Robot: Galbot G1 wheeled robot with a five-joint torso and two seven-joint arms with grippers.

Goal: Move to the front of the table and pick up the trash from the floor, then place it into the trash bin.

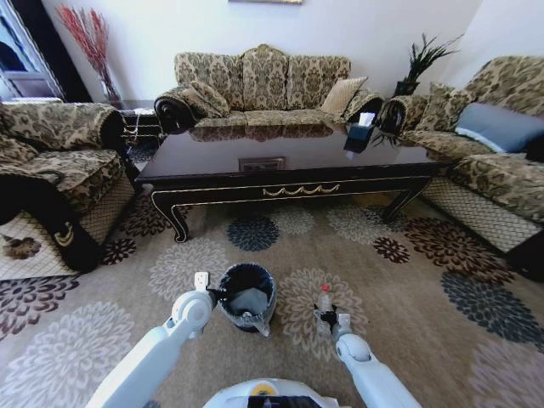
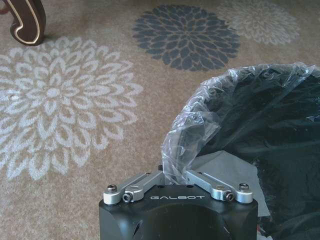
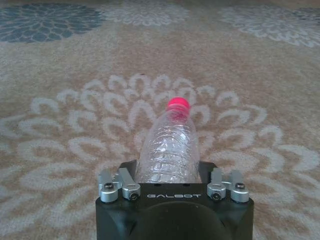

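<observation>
On the flowered beige carpet floor [image 1: 408, 280], near the dark wooden table [image 1: 280, 161], the right gripper [image 3: 170, 172] was closing around a clear red-capped plastic bottle [image 3: 170, 145]. The left gripper [image 2: 175, 177] pinched the round black trash bin's [image 1: 246, 293] liner rim, seemingly steadying it.

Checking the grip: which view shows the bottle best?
The right wrist view: the bottle sits close up in the right gripper. The head view shows it small; the left wrist view shows the bin.
</observation>
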